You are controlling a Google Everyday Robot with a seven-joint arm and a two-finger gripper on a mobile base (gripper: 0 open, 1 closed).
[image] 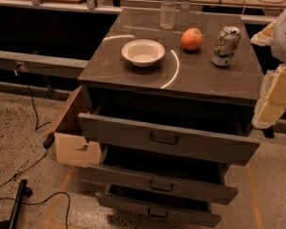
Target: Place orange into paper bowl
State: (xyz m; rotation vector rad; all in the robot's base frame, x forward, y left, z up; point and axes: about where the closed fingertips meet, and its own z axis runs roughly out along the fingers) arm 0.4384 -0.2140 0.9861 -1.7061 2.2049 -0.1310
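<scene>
Dim, warm, glare arcs on cabinet [207, 78] — gripper [275, 98] pale at right

The gripper [275, 97], hanging at the right edge just beside the bench [205, 75], is showing pale cream-yellow. Nearest on its left, the soda can [226, 46] is showing green and silver with printed markings. Farther left the orange [192, 38] is glowing orange-red, and beyond it the paper bowl [143, 52] is looking plain off-white. The bench is showing dark grey-brown, crossed by pale curved streaks. Lower and to the left, the drawers [167, 140] are showing flat grey with dark handles, and the floor [19, 123] is looking speckled beige.
</scene>
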